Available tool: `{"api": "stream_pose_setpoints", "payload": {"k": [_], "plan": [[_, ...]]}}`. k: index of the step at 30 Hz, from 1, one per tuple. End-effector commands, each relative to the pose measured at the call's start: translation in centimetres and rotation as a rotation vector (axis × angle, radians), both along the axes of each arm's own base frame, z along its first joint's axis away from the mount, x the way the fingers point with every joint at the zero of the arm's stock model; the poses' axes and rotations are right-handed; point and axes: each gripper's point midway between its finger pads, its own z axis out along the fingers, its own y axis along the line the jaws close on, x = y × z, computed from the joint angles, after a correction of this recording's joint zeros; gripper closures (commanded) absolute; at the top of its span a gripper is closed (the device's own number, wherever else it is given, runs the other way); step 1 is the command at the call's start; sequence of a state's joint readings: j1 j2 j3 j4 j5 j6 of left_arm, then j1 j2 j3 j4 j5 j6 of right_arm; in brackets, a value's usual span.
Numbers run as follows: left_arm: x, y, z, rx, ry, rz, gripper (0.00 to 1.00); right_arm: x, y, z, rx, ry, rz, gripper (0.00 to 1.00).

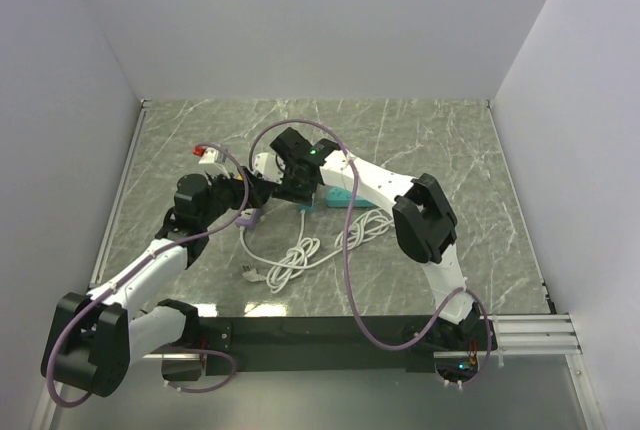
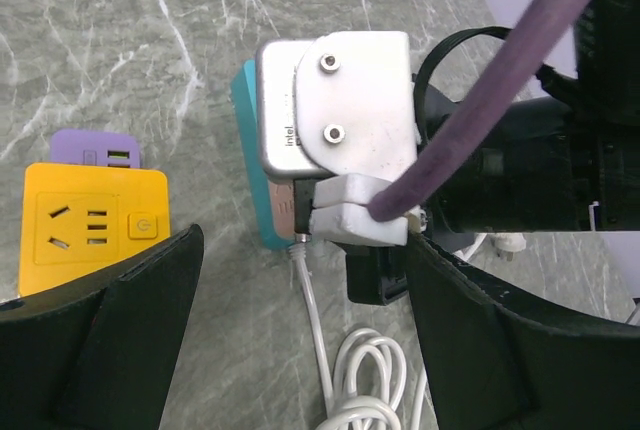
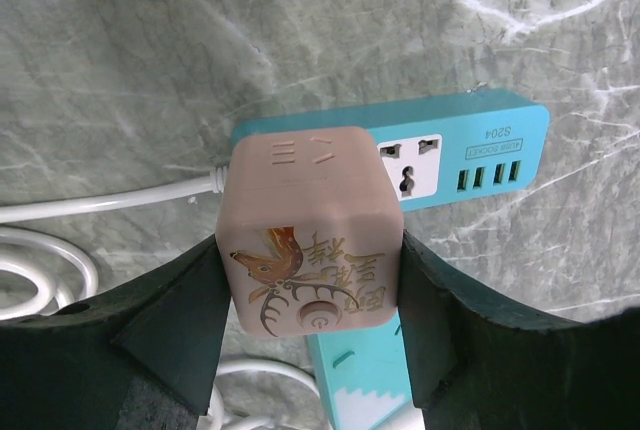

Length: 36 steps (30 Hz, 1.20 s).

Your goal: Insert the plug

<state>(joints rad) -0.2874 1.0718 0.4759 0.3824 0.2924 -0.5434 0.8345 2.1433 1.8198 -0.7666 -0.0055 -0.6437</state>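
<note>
Your right fingers are clamped on the plug, which sits over one end of the teal strip. Its pins are hidden, so a tilted or offset push could jam them on the strip's face. It could also shove the unheld strip along the tabletop. Your left fingers stand open, holding nothing, beside a yellow socket cube. The white cord coils close by, and the two arms crowd each other.

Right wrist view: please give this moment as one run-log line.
right gripper: shut on pink cube | cube: over teal power strip | left gripper: open
</note>
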Motion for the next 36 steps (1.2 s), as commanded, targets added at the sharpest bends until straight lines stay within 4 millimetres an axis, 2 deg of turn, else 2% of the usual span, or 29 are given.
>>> {"api": "stream_pose_setpoints", "payload": {"k": [1, 12, 19, 27, 31, 36], "plan": [[-0.3, -0.6, 2.7, -0.051, -0.084, -0.030, 0.13, -7.1, 0.6, -10.6, -0.085, 0.314, 0.051, 1.00], [-0.7, -0.2, 2.9, -0.056, -0.093, -0.022, 0.13, -8.6, 0.9, -13.4, -0.132, 0.406, 0.045, 1.00], [-0.8, 0.0, 3.0, -0.058, -0.095, -0.016, 0.13, -9.6, 0.4, -15.7, -0.185, 0.458, 0.041, 1.00], [-0.9, 0.1, 3.2, -0.063, -0.097, -0.015, 0.13, -10.3, 1.3, -17.1, -0.208, 0.500, 0.054, 1.00], [-0.9, 0.1, 3.2, -0.066, -0.099, -0.018, 0.13, -11.0, 1.2, -18.5, -0.247, 0.521, 0.056, 1.00], [-1.0, 0.1, 3.2, -0.070, -0.100, -0.024, 0.13, -11.4, 1.3, -19.2, -0.279, 0.527, 0.048, 1.00]]}}
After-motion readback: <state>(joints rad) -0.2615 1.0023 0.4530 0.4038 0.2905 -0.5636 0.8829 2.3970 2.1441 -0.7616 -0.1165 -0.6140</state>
